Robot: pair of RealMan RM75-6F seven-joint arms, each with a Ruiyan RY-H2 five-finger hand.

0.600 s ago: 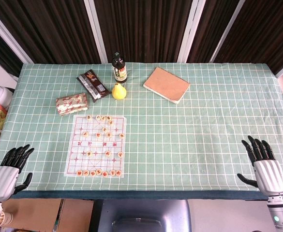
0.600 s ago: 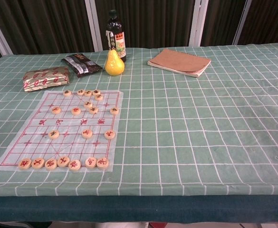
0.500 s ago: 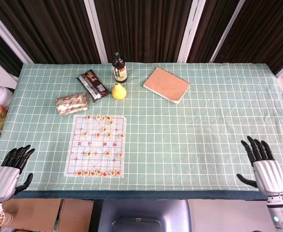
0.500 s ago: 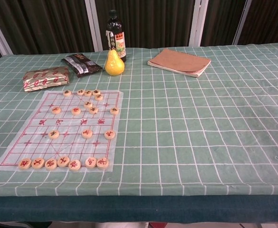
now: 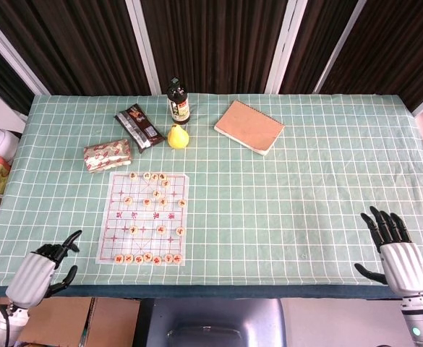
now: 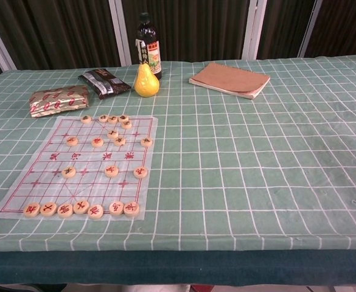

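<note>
green table (image 5: 305,181): chess board (image 5: 142,217) just beside left hand (image 5: 41,271).

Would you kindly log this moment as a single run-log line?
left hand: open, near chess board corner | right hand: open, at table edge | chess pieces: untouched

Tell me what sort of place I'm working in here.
Probably an indoor tabletop test setup: a table under a green checked cloth, dark curtains behind it, and a Chinese chess board among staged items.
</note>
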